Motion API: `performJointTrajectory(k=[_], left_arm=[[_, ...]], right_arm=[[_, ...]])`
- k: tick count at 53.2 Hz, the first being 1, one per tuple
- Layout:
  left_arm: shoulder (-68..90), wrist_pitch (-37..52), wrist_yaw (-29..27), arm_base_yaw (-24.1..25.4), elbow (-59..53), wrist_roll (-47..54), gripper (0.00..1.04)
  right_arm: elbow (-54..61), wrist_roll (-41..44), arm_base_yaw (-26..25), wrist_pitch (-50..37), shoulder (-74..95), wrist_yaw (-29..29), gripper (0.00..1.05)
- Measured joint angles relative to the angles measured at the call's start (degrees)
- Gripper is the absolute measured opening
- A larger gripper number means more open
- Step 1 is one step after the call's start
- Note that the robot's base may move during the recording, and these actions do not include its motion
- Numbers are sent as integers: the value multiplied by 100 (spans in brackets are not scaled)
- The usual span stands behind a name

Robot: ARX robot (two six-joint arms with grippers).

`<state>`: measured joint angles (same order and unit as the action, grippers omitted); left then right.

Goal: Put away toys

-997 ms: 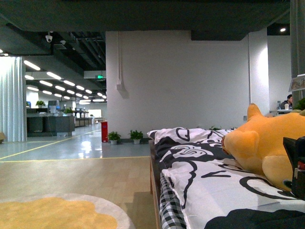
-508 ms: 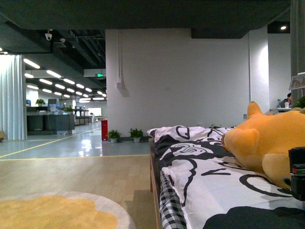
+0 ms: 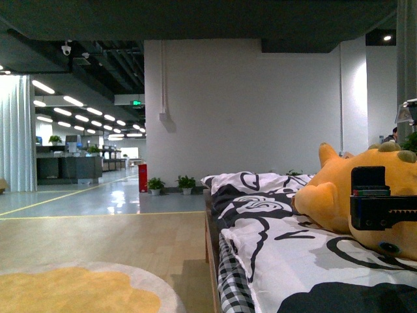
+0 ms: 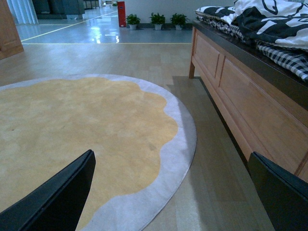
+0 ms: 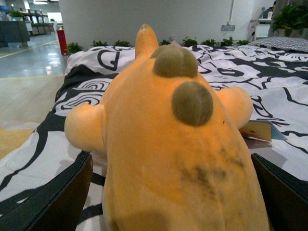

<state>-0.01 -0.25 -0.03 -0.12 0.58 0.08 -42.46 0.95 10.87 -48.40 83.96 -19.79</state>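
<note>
The toy (image 3: pixel 339 195) lies on the bed (image 3: pixel 273 254), in from its side edge. The right hand (image 3: pixel 384 203), spread wide, is nearer; the toy's long body runs straight away from it. The left hand (image 4: pixel 171 192), wide too, hangs over the rug (image 4: pixel 72 130).

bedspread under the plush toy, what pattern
Black-and-white swirl print bedspread, clearest in the front view.

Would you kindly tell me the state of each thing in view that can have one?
plush toy: lying on the duvet.
right gripper: open, one finger on either side of the plush toy.
left gripper: open, empty, facing the rug.
duvet: rumpled.
</note>
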Motion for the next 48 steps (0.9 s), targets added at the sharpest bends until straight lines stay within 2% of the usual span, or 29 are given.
performJointTrajectory(k=[29, 41, 48], left_arm=[[0, 2, 0, 0, 0, 0, 98], [0, 2, 0, 0, 0, 0, 98], [0, 0, 0, 2, 0, 0, 98]], right_arm=[[-87, 901, 365, -702, 514, -240, 98], [-87, 970, 380, -739, 527, -175, 64], [-109, 905, 323, -562, 501, 109, 34]])
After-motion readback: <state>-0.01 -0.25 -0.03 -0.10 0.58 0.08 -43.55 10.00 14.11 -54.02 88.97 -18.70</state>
